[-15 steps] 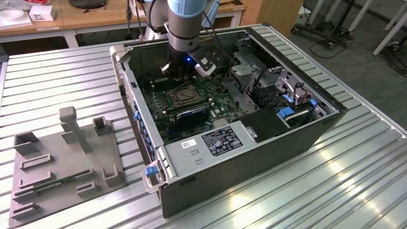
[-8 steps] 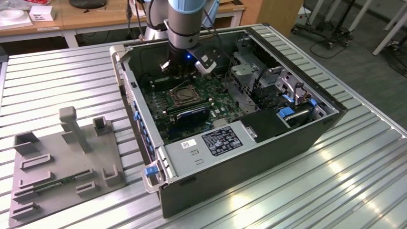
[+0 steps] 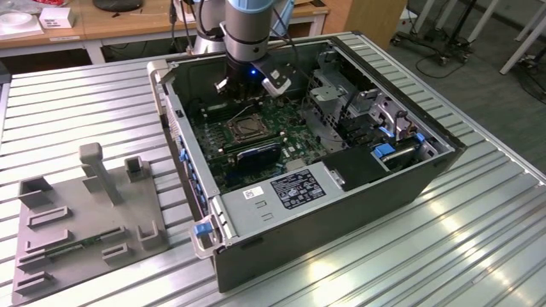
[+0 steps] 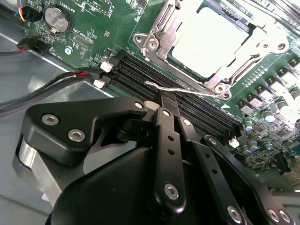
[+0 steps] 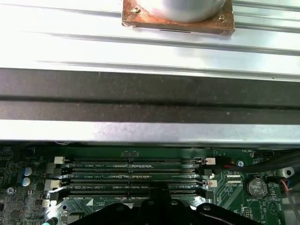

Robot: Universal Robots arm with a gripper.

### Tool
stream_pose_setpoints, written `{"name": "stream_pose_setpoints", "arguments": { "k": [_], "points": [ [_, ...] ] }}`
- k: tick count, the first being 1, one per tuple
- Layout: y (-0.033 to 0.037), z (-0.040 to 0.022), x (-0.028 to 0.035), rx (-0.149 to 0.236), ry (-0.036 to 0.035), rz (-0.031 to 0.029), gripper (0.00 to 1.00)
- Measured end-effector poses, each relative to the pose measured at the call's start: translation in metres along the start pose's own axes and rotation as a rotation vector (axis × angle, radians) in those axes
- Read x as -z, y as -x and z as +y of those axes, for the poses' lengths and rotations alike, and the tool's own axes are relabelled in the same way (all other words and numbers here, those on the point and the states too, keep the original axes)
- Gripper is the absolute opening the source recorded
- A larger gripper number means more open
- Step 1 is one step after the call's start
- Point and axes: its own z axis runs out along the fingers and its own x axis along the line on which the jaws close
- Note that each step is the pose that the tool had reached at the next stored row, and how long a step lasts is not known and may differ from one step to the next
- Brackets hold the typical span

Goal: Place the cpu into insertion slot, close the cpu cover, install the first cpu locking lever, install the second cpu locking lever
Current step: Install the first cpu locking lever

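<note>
Ribbed table holds the case. Cpu lies under closed cover; we judge lever step. Gripper, narrow, at twelve o'clock of slot in the exterior view, beside lever: steady push needed.

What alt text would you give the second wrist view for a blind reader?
A black gripper, fingers together, points at a thin silvery lever beside the memory slots. Beyond, the cpu lies framed by the silvery cpu cover, on a green motherboard.

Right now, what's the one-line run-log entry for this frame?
cpu: seated | cpu cover: down over it | claw: shut, tips at wire locking lever
</note>
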Motion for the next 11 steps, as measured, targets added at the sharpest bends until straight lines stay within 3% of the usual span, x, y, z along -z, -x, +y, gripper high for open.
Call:
{"name": "stream_pose_setpoints", "arguments": {
  "k": [3,11],
  "points": [
    [-0.0001,0.0002,0.0,0.0,0.0,-0.0011,0.11],
    [-0.0018,0.0057,-0.0025,0.003,0.0088,-0.0133,0.11]
  ]
}}
